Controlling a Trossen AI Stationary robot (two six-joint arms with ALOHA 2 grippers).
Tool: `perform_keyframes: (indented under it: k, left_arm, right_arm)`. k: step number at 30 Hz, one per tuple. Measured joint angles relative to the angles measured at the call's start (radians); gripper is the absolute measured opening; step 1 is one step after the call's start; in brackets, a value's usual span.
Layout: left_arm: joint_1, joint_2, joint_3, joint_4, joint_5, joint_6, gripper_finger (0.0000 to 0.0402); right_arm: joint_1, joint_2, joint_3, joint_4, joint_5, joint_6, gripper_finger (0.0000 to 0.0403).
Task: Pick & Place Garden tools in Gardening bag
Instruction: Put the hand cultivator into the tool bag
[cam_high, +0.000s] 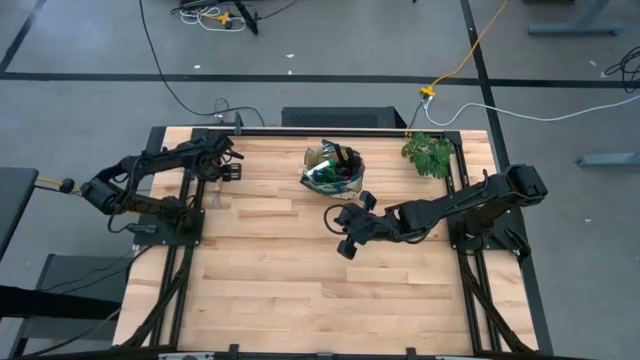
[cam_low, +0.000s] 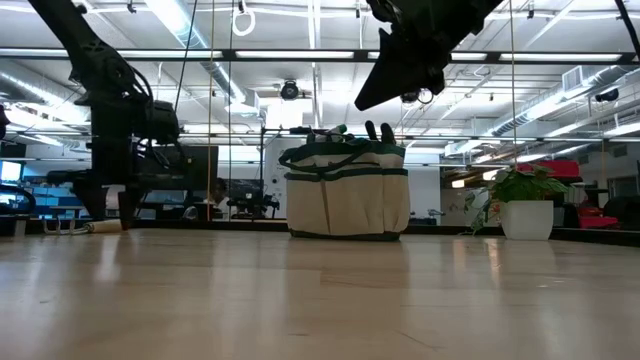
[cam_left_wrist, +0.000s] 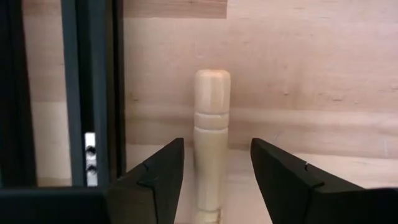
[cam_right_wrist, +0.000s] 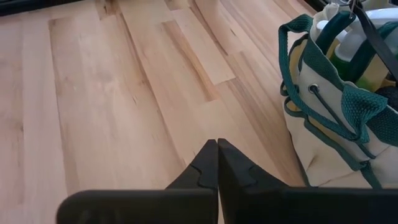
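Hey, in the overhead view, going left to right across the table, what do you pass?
Left gripper over a wooden-handled rake → gardening bag → right gripper → potted plant.

Bag sits on the table at the back, near the middle. Bottle and gloves are in the bag, sticking above its rim. Plant is at the back right corner, right of the bag, apart from it. Rake lies on the table at the left edge, beside the left arm's frame rail. Left gripper is over the rake, handle between its jaws, which stand apart either side. Right gripper hangs above the table just in front of the bag, not touching it. Front half of the table holds only the arm frames.
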Motion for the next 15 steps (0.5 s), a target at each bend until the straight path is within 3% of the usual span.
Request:
perform_keyframes:
  k: [8,15]
  left_arm:
    - [0.0,0.0,-0.005,0.016,0.0,0.026,0.0172]
    - [0.0,0.0,-0.005,0.017,-0.009,0.071,0.0104]
  right_arm:
    - [0.0,0.0,0.0,0.028,0.0,0.0,0.0]
    - [0.0,0.0,0.0,0.029,0.0,0.0,0.0]
